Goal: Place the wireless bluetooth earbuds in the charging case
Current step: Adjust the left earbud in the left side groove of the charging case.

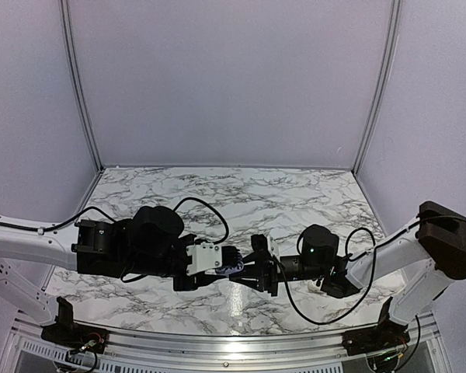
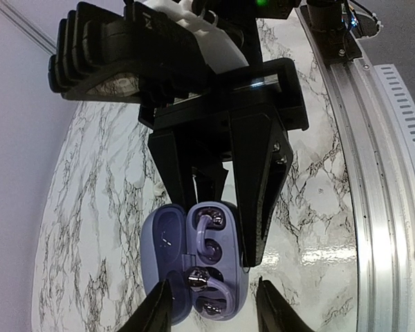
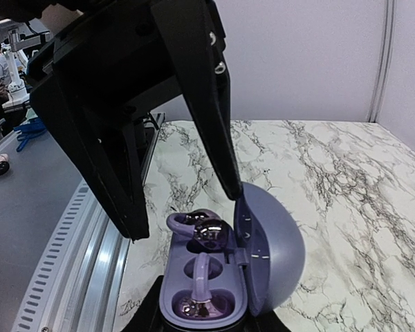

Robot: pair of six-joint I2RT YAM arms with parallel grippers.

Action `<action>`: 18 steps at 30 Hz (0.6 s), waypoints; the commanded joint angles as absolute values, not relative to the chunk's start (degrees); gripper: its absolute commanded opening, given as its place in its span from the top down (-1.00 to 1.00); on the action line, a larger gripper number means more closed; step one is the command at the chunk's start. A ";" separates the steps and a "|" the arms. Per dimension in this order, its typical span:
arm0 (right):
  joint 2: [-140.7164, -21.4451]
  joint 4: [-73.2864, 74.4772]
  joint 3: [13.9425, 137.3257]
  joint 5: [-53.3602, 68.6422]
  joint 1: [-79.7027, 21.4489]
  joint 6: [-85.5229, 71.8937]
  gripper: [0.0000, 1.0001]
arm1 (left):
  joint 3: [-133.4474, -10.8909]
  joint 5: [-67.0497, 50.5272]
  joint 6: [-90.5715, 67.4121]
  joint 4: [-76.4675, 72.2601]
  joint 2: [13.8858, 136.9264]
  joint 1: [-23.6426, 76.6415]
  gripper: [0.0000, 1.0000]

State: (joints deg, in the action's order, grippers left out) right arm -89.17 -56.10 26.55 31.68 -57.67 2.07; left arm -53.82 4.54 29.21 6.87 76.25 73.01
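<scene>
Lavender charging case [image 3: 277, 256] opens upward, earbuds [image 3: 209, 234] along its length.

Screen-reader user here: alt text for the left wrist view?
Open purple charging case holding both earbuds, against a marble table. Right gripper reaches in from the top, jaws straddling the case; left gripper's jaws flank it below.

Overhead view basically hides the charging case [image 1: 234, 268]
Just a purple sliver shows between the left gripper [image 3: 183, 216] and right gripper [image 2: 223, 232]; the earbuds [image 2: 197, 278] are invisible from up there. Both wrist views crop each camera's own fingers, so whether the right tips pinch it, can't tell.
</scene>
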 commanded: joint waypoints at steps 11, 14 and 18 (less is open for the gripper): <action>-90.03 -56.38 29.35 34.34 -58.53 1.67 1.00 | -55.80 2.33 31.13 8.79 76.93 73.39 0.26; -90.06 -56.00 29.59 34.81 -58.48 1.77 1.00 | -55.83 2.10 31.77 9.84 76.76 73.39 0.31; -90.08 -55.81 29.70 35.47 -58.49 1.67 1.00 | -55.72 1.39 32.08 10.72 76.51 73.39 0.39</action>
State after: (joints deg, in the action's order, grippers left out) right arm -89.41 -55.53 27.49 34.04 -58.02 1.93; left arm -54.37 2.70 31.22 8.32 76.60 73.14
